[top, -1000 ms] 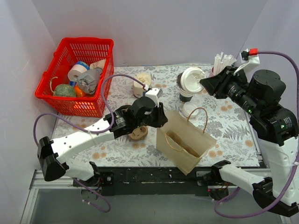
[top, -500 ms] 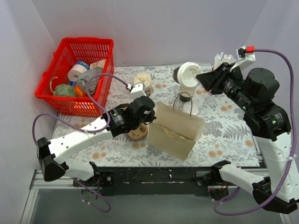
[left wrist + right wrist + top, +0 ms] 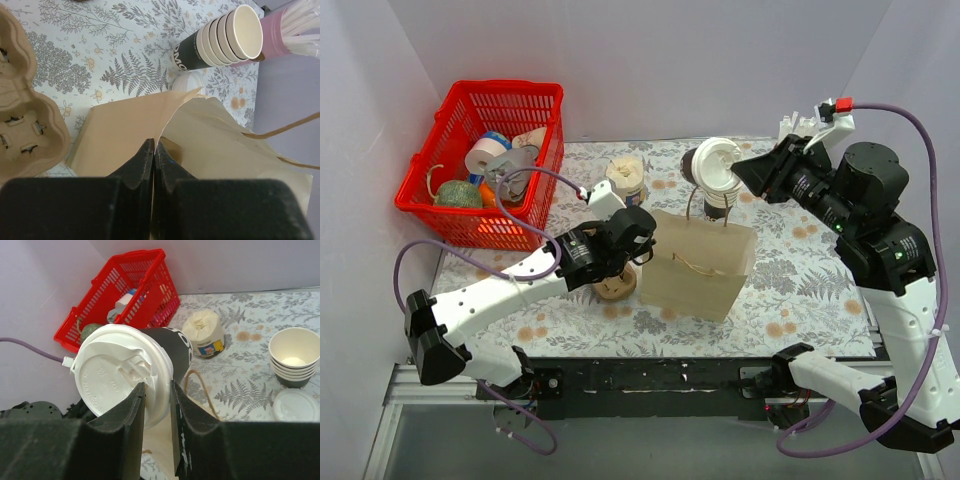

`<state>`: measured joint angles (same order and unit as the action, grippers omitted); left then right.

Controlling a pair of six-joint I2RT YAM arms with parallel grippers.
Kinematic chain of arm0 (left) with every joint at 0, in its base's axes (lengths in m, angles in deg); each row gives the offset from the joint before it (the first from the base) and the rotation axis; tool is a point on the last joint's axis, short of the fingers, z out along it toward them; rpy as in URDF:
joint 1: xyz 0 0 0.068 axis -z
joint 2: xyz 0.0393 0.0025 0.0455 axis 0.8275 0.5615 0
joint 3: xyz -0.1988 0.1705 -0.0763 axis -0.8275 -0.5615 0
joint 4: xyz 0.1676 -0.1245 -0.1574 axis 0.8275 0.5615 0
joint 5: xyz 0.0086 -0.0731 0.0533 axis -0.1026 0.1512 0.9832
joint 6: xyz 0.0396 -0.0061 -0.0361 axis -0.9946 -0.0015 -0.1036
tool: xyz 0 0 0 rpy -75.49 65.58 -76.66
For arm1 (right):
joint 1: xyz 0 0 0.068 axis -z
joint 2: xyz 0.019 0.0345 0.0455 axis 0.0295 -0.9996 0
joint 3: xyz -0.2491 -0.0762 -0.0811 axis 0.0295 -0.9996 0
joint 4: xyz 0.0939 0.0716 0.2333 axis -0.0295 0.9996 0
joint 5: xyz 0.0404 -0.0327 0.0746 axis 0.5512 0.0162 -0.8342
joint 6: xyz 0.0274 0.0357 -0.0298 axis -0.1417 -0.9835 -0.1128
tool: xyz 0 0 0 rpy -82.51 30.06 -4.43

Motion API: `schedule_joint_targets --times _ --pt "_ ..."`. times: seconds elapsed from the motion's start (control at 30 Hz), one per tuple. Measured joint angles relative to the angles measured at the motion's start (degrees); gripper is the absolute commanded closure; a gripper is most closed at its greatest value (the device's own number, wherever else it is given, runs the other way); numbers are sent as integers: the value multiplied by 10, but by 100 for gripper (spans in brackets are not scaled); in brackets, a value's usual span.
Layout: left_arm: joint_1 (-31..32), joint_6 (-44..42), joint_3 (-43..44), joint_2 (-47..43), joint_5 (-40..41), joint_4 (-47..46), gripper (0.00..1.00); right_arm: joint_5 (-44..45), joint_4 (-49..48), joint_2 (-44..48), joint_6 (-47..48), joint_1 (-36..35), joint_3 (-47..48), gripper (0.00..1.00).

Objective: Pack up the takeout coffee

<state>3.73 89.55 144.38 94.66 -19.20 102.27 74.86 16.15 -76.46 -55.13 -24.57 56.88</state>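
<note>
The takeout coffee (image 3: 716, 165), a dark cup with a white lid, is held tilted above the desk (image 3: 800, 280) by the right gripper (image 3: 745, 172), which is clamped across the lid's rim, near the paper bag (image 3: 705, 270). The bag's top edge is pinched in the closed left gripper (image 3: 153, 147).

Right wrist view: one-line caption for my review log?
Right gripper pinches the takeout coffee by its white lid's rim.
</note>
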Motion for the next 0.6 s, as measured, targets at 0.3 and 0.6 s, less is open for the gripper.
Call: schedule_joint_targets --times 0.3,0.6 --pt "-2 -2 -51 -39 -29 -55 2 -89 19 8 -44 0 -4 89" --pt "-2 -13 -84 -124 -34 -68 2 -118 85 -2 -75 0 -4 91"
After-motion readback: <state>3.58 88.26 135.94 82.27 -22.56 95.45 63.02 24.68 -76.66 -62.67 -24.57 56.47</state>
